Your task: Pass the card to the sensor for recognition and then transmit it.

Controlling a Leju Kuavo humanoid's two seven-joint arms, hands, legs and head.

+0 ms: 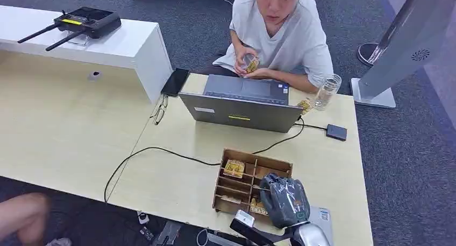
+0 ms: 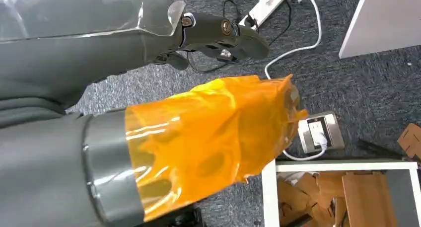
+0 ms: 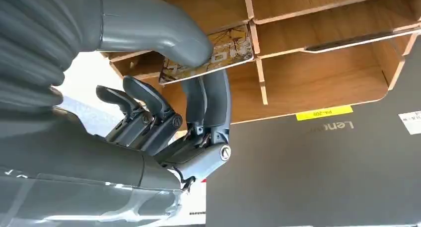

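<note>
The right hand pinches a printed yellow card over the compartmented wooden box, thumb on top, fingers beneath, seemingly to lift it out.

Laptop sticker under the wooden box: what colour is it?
Yellow: the sticker on the grey laptop shows best in the right wrist view.

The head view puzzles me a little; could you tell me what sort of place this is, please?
Most likely an office or lab workspace: a pale desk on grey carpet, an open laptop with a person seated behind it, and a remote controller on a white shelf.
</note>
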